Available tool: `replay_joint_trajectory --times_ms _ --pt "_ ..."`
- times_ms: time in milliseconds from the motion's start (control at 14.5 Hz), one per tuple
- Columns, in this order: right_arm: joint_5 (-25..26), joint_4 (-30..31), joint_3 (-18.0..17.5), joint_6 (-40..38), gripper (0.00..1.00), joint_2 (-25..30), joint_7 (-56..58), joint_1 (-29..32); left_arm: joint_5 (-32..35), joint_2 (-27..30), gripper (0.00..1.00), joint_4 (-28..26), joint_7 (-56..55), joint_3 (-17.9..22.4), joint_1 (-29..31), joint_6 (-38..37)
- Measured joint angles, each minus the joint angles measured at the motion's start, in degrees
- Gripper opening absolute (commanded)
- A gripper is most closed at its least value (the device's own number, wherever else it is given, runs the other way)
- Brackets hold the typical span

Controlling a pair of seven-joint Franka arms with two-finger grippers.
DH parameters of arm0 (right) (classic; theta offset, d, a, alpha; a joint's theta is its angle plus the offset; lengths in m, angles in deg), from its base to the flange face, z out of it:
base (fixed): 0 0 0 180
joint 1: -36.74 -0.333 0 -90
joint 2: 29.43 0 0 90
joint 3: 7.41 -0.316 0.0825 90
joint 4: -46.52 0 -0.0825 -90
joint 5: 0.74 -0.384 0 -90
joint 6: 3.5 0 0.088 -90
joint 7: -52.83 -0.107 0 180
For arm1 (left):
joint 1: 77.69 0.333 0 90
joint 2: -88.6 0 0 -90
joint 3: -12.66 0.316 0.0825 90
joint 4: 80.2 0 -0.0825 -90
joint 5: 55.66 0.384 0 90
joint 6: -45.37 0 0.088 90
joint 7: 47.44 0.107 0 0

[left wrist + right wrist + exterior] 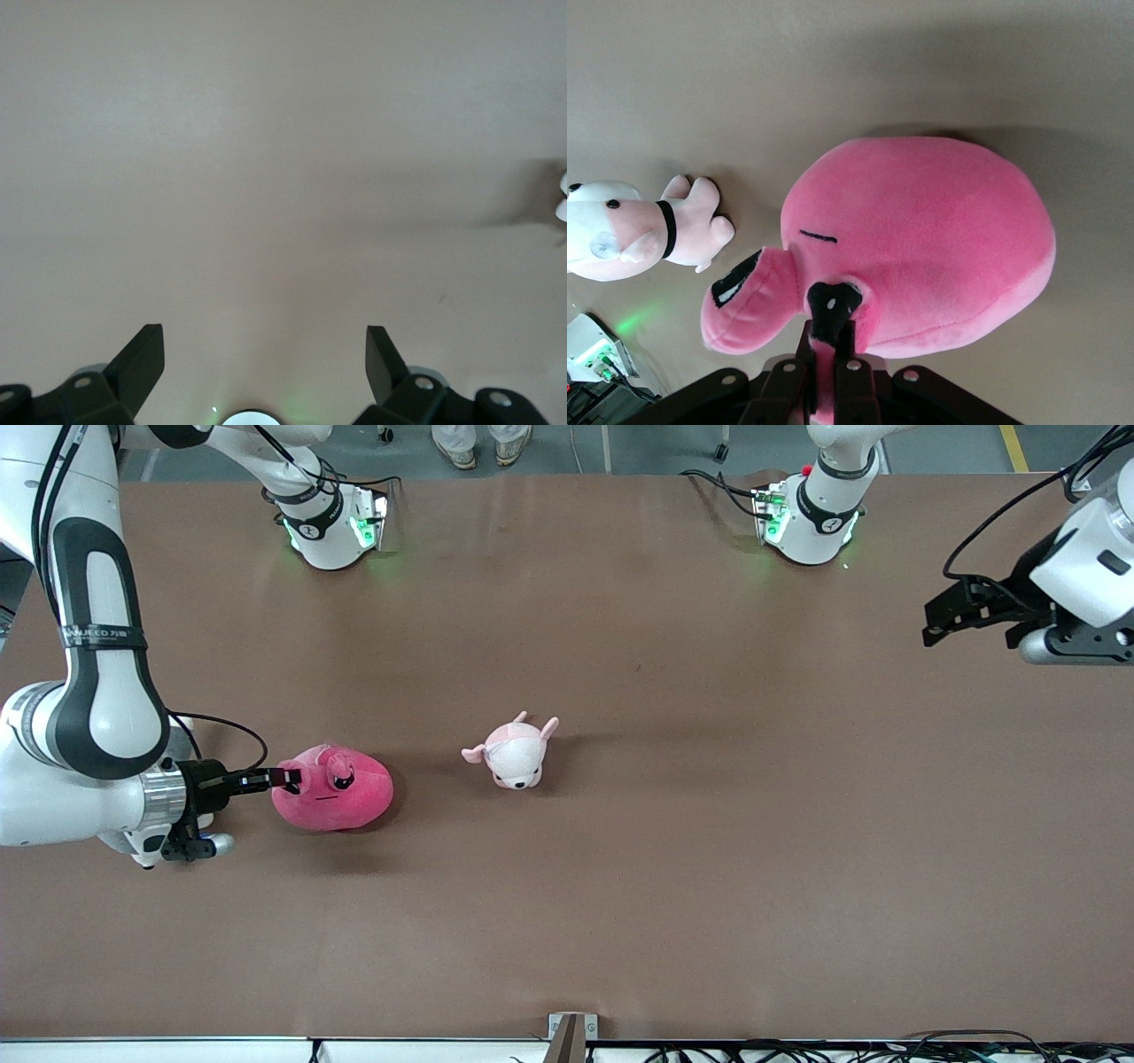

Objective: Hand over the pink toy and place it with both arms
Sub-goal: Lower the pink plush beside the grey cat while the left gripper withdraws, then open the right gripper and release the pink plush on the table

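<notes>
Right gripper [285,779] fingers pinch the pink toy [333,788] at its edge on the surface – soft, light plush, likely squashes. Left gripper [941,615] moves at the left arm's end, fingers spread – a fuller body grip looks safer

Looks like a robotics lab: two white arms [89,691] bolted to a broad brown table [709,868], cables [886,1045] trailing along its near edge, grey painted floor.

right gripper [830,354] bottom centre of your frame, fingers pinched tight on a fold of the pink toy [921,239] | toy fills centre and right, resting on the table [850,62] | pale pink-and-white plush [633,232] at your left edge, apart from the toy | green-lit robot base [598,359] lower left corner
</notes>
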Motion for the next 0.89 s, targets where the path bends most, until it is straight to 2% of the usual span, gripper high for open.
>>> replay_joint_trajectory --times_ms 206,275,344,413,482,894 --pt "0.02 -0.04 0.06 -0.03 0.05 -0.1 0.05 0.4 0.2 -1.37 1.0 -0.14 0.84 -0.04 2.42 0.8" --pt "0.02 -0.05 0.06 -0.07 0.09 -0.1 0.08 0.86 0.2 -1.63 1.0 -0.14 2.38 -0.01 3.58 1.02" --pt "0.02 -0.05 0.07 -0.16 0.36 -0.11 0.3 1.34 0.2 -1.69 1.0 -0.14 4.62 0.01 4.83 1.18" --pt "0.02 -0.05 0.07 -0.24 0.86 -0.12 0.5 1.74 0.2 -1.64 1.0 -0.11 7.19 -0.01 6.26 1.25" --pt "0.02 -0.05 0.07 -0.29 1.0 -0.14 0.53 2.0 0.2 -1.58 1.0 -0.04 9.51 0.0 7.71 1.26" --pt "0.03 -2.11 0.07 -0.27 1.0 1.25 0.61 3.85 0.2 -1.65 1.0 -0.03 11.88 -0.05 9.68 2.66"
